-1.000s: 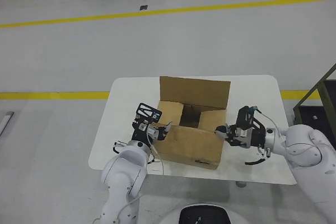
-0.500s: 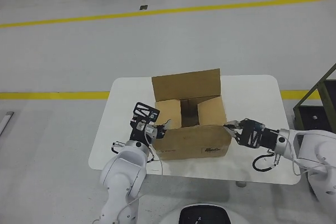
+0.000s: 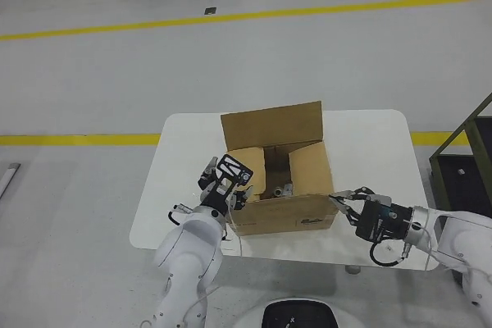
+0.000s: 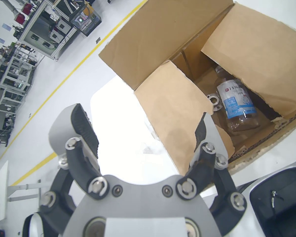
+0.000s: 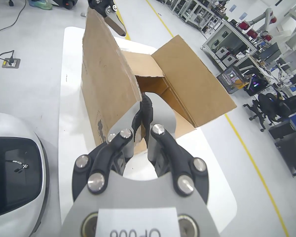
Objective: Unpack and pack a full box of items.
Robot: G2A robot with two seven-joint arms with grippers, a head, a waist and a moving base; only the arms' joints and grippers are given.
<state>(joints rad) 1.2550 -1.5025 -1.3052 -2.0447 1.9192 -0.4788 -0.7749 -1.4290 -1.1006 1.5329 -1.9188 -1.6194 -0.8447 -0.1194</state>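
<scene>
An open cardboard box (image 3: 287,215) stands in the middle of the white table (image 3: 369,139), its flaps up. Inside lie a clear bottle with a blue-and-white label (image 4: 236,102) and a small metal flange (image 4: 213,99). My left gripper (image 3: 230,187) is at the box's front left corner. It stands open (image 4: 143,127), with one fingertip (image 4: 204,129) against the side flap (image 4: 172,114). My right gripper (image 3: 342,201) is at the front right corner, shut (image 5: 140,110) on the edge of the box's front panel (image 5: 106,75).
The box sits near the table's front edge, with bare tabletop to its left, right and behind. A dark green metal frame (image 3: 476,139) stands off the table's right side.
The box has swung round with my right gripper holding its corner. My left gripper has turned a little at the left flap.
</scene>
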